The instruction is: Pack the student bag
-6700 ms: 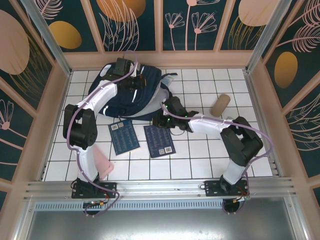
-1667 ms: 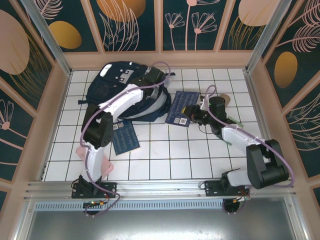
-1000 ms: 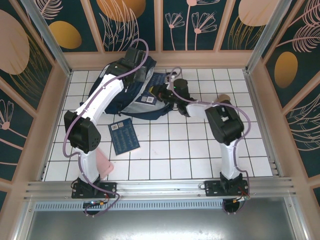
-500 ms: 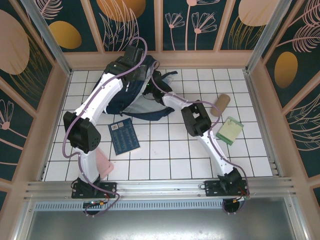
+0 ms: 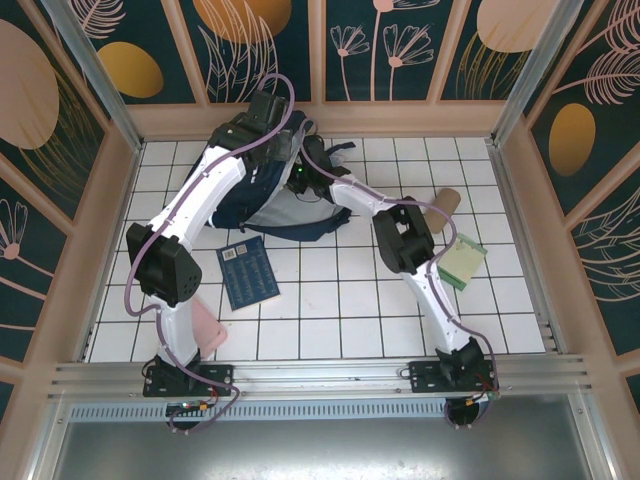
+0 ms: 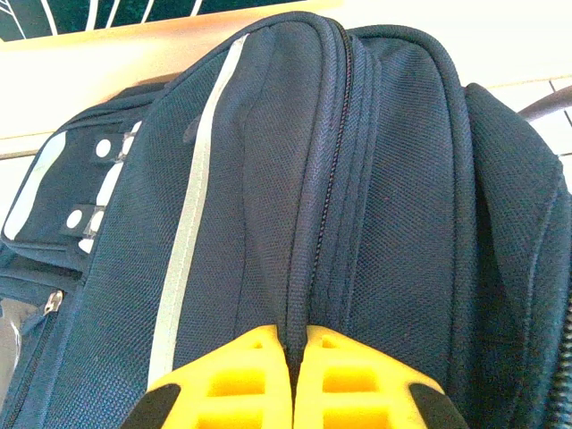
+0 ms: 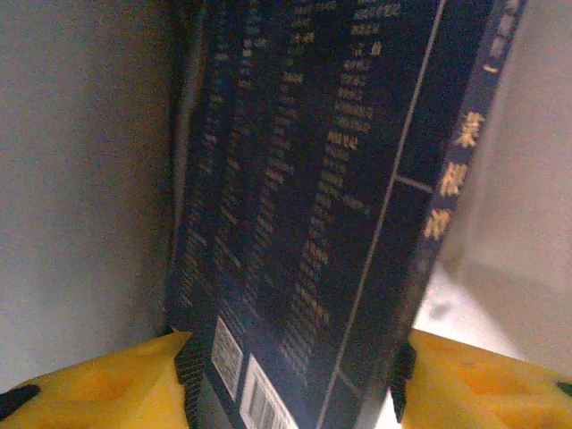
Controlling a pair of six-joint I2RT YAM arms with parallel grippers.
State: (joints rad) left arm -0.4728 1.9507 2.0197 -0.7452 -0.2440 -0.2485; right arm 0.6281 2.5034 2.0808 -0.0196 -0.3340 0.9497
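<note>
Stretching far, left hand [image 6: 292, 380] pinches student bag [image 6: 268, 179] (right hand [image 5: 305, 178] inside).

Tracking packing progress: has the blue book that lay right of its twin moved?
Yes. That book left the tiles beside the other blue book, moving toward the back wall, into the student bag.

Blue book [image 5: 248, 272], pink item [image 5: 207, 328], green notebook [image 5: 462, 258] and tan roll [image 5: 448, 196] lie apart

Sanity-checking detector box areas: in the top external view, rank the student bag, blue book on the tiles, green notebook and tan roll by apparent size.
1. student bag, by far the largest
2. blue book
3. green notebook
4. tan roll
</note>
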